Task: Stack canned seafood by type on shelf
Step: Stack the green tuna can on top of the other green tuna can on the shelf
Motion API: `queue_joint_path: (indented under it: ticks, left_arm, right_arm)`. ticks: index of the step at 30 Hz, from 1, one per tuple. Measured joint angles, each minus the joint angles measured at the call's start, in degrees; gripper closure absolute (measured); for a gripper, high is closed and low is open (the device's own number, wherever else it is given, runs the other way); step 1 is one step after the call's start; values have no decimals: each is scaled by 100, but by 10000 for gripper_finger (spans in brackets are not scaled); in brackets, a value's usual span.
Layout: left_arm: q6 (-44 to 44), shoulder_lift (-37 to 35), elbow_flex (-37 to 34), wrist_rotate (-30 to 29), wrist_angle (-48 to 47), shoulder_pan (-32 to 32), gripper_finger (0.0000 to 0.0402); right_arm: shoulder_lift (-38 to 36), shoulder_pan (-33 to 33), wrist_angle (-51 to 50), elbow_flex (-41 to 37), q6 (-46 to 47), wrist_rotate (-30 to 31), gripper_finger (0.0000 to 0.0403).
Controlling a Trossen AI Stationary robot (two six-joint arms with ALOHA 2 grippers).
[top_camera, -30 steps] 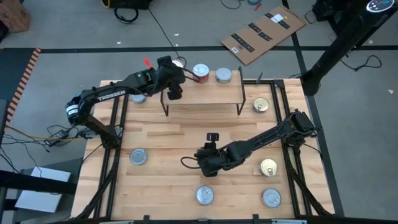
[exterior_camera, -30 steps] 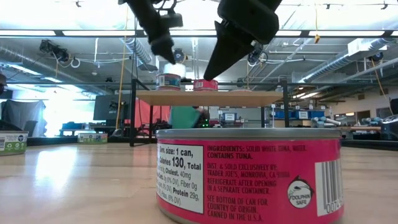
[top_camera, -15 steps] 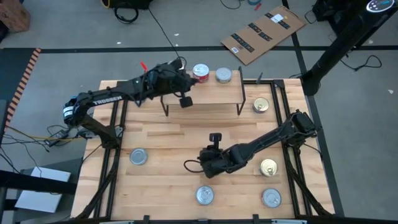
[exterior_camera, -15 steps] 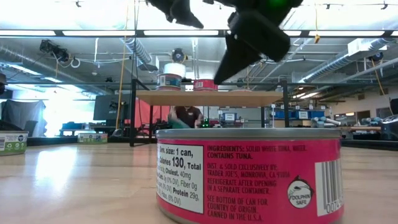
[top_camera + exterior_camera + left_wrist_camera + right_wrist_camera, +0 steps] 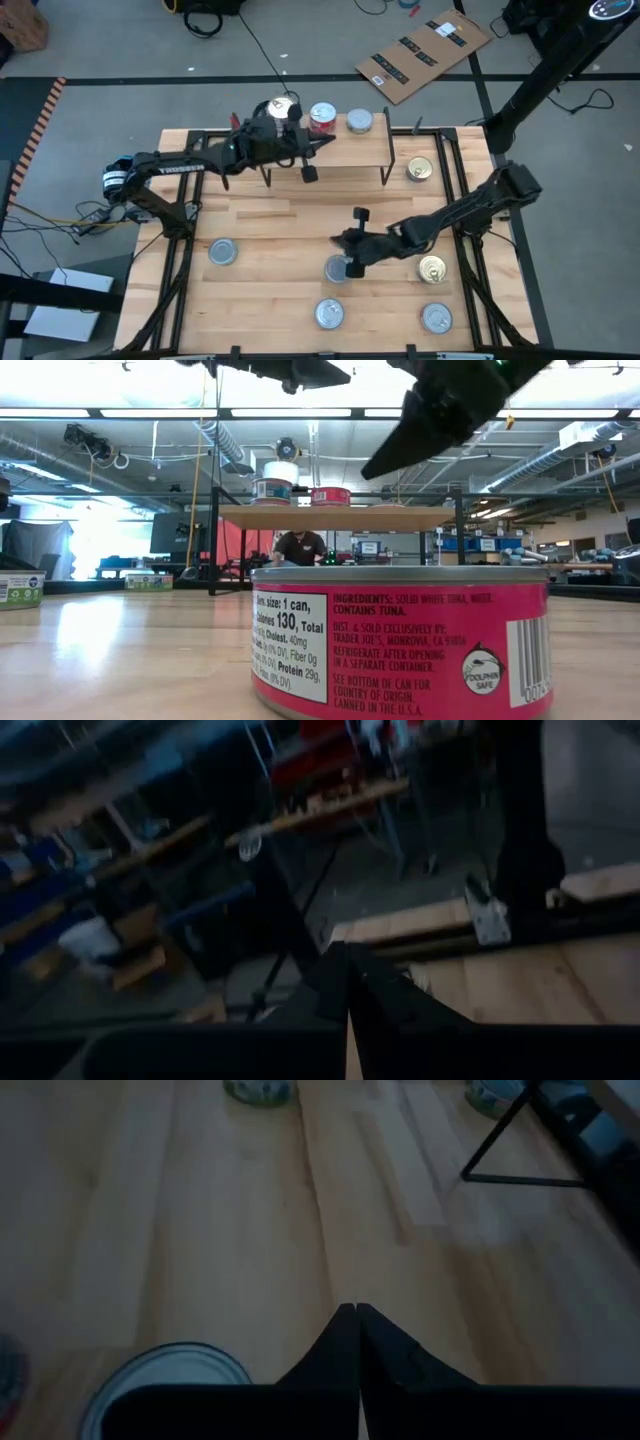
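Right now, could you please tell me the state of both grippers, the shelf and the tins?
Left gripper: shut, empty.
Right gripper: shut, empty.
Shelf: standing, bearing tins.
Stacked tins: upright, one stack three high, one two high.
Red tin: upright, stacked.
Silver tin: upright on the table.

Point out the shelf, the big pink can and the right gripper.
shelf (image 5: 340, 157), high view, bare board top.
pink can (image 5: 400, 650), low view, label front.
right gripper (image 5: 356, 1320), right wrist view, shut fingertips.

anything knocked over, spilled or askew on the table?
Nothing stands out. The tins on the shelf sit upright, two stacks and a single tin; the loose tins on the table lie flat, none tipped. Both grippers, left and right, are shut and empty.
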Motion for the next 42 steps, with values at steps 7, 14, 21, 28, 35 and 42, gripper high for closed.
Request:
queue_joint_path:
  ticks: [7,14,21,28,35,42]
  left_arm:
    - [-20,-45,-1337,198,1736,-298,392]
    - [-27,-136,-2269,209,2486,-834,392]
    - [-38,-169,-2545,171,2903,-1313,392]
    - [98,-677,-2545,-111,1765,-1830,398]
    - [-571,-1609,-2543,-109,-614,-2479,399]
    - [-2253,-2257,-2541,-113,-3218,-3134,400]
  right_arm:
    - [-512,-16,1152,-1081,187,-249,395]
    - [-466,-1,1304,-1343,783,-480,384]
    - [-420,-27,1362,-1346,747,-674,381]
    - [-420,-95,1341,-1344,715,-793,389]
    - [-420,-150,1342,-1344,708,-793,393]
    - [-420,-273,1365,-1344,552,-793,391]
